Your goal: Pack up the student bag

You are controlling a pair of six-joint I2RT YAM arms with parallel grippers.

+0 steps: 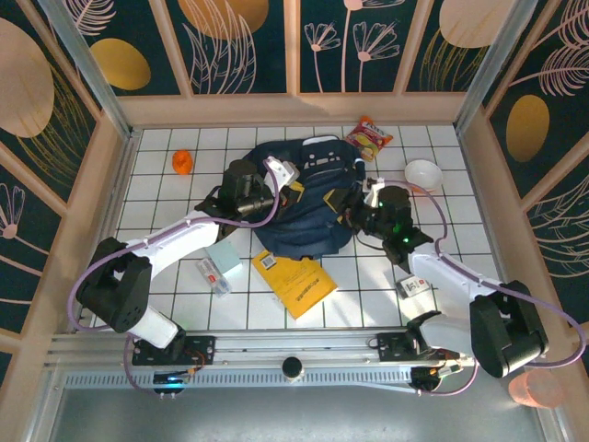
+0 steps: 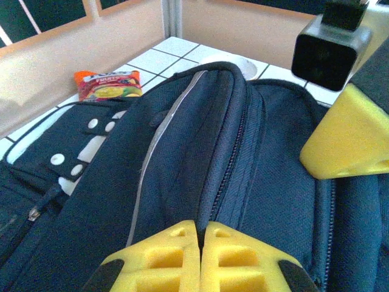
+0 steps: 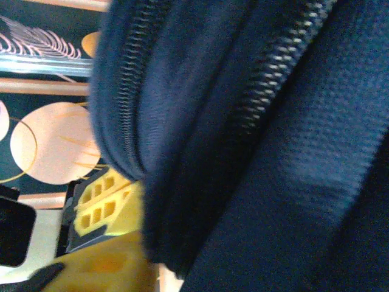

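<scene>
**Both arms at the zip, nothing packed yet**

The student bag (image 1: 304, 230) lies in the middle of the tiled table (image 1: 166, 212), toward the far side, and the 2 arms meet over it. The left gripper (image 2: 199, 234) has its yellow fingers pressed fully together at the ridge of the bag, just where a long zip line runs up to them. I cannot tell whether a fold of fabric or the zip pull is caught between them. The right gripper (image 1: 359, 210) is at the right edge of the bag. Its own camera sits so close to the navy fabric that I cannot tell if the jaws are spread or pinching.

The yellow book (image 1: 294, 281), the snack packet (image 1: 370, 138), the white bowl (image 1: 423, 173) and a small orange thing (image 1: 182, 162) lie on the table around the bag. The zip in the left wrist view looks closed. So I judge that the step in hand is opening the bag.

The next move calls for 1 gripper to hold the fabric firm while the other draws the slider along the teeth. Without such a counter-hold, the pull would probably only drag the soft bag.
</scene>
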